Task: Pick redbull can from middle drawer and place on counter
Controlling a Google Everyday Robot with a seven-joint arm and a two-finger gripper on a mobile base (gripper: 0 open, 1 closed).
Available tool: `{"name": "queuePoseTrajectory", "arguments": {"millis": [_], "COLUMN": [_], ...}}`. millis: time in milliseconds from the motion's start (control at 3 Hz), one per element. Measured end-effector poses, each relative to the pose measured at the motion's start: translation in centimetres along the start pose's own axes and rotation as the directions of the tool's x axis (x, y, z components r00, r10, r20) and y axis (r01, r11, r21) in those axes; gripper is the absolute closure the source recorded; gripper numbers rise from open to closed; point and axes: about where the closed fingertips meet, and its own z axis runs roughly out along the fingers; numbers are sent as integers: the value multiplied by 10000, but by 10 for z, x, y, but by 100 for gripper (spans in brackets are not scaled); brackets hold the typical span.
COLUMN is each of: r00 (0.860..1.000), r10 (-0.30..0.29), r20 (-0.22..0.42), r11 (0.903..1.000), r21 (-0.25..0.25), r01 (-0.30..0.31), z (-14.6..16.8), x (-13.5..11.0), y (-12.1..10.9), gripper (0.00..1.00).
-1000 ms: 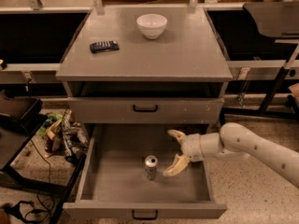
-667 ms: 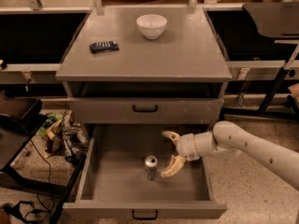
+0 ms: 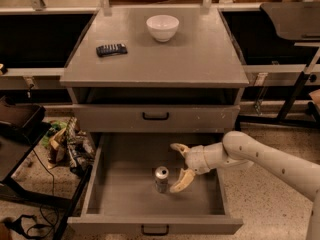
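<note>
Seen from above and in front, one grey cabinet has two drawers in view. One shallower drawer front [image 3: 200, 119] is shut, with one black handle. Below it, one middle drawer [image 3: 120, 199] is pulled fully out toward the viewer, with a second black handle [image 3: 155, 230] on its front.

One redbull can [image 3: 161, 178] stands upright on the drawer floor, about midway between the side walls and a little nearer the front wall than the back. Bare grey floor lies on its left, as far as the left wall, and between it and the front wall.

One white arm [image 3: 270, 159] reaches in from the right, over the drawer's right wall. Its tool [image 3: 172, 167] hangs inside the drawer, just right of the can. The two fingers are spread wide and grip nothing: one finger [image 3: 179, 148] points to the drawer's back, and the other curves forward, its tip just beside the can. Whether that tip touches the can cannot be told.

On top, the flat surface [image 3: 170, 64] carries two things. One white bowl [image 3: 162, 27] sits near the back edge at the centre, and one black remote [image 3: 111, 49] lies toward the left edge, well apart from the bowl. The surface in front of the remote shows only bare grey, out to its front edge.

On the floor to the left of the cabinet lies a heap of clutter [image 3: 67, 146].
</note>
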Motion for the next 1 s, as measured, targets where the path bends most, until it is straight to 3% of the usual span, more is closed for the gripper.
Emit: {"name": "queuePoseTrajectory", "arguments": {"millis": [1000], "r00": [9998], "r10": [-164], "r20": [-135], "r11": [9994], "r21": [-291], "r01": [160], "z": [23], "x": [41], "y": [-3], "gripper": [0]}}
